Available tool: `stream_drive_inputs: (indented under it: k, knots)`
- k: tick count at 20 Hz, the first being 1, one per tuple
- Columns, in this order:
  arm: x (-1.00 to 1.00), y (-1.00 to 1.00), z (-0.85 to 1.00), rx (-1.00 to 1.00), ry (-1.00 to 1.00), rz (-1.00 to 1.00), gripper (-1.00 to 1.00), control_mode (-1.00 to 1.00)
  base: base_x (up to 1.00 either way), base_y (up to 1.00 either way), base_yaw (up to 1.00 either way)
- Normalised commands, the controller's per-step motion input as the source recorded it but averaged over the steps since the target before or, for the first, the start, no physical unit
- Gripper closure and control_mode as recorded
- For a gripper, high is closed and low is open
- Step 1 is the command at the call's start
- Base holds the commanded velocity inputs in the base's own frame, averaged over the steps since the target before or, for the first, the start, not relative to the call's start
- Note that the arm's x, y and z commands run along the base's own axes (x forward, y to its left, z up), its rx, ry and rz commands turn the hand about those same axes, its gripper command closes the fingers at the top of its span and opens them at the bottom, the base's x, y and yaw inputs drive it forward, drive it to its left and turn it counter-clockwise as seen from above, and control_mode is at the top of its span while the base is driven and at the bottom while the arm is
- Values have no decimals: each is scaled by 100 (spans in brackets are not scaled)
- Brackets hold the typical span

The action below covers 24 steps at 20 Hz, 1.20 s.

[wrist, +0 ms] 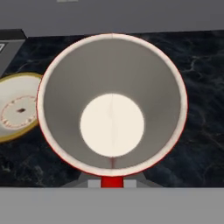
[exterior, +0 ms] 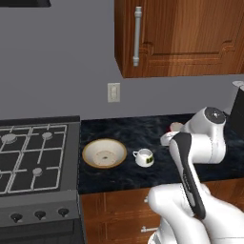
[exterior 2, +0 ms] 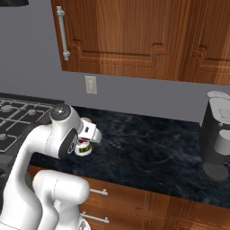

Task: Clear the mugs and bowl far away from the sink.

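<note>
Gripper [wrist: 112, 181] pinched red mug [wrist: 112, 105], held at frame centre of hand view. Bowl [exterior: 104, 153] sat lower centre-left on counter [exterior: 119, 176], white mug [exterior: 144, 157] just right. No readable writing.

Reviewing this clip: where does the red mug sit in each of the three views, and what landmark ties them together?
Left base view: red mug right of centre, a small sliver of rim just behind the white arm.
Right base view: left of centre, peeking out behind the arm's wrist.
Hand view: centre, seen straight down into its open mouth.
Shared landmark: the black marble counter beneath it.
</note>
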Motion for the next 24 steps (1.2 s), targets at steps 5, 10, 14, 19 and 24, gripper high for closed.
stream_drive_inputs:
  k: [5, 10, 14, 19, 24]
  knots:
    - [0, -43, 0, 0, 5, 0, 100, -100, 0, 0, 0]
    - [1, -33, 0, 0, 12, 0, 100, -100, 0, 0, 0]
    - [2, -35, -3, 0, 17, 0, 100, -100, 0, 0, 0]
    - [12, -13, -21, 0, 12, 0, 100, -100, 0, 0, 0]
    - [18, -3, -33, -4, 2, 0, 100, -100, 0, 0, 0]
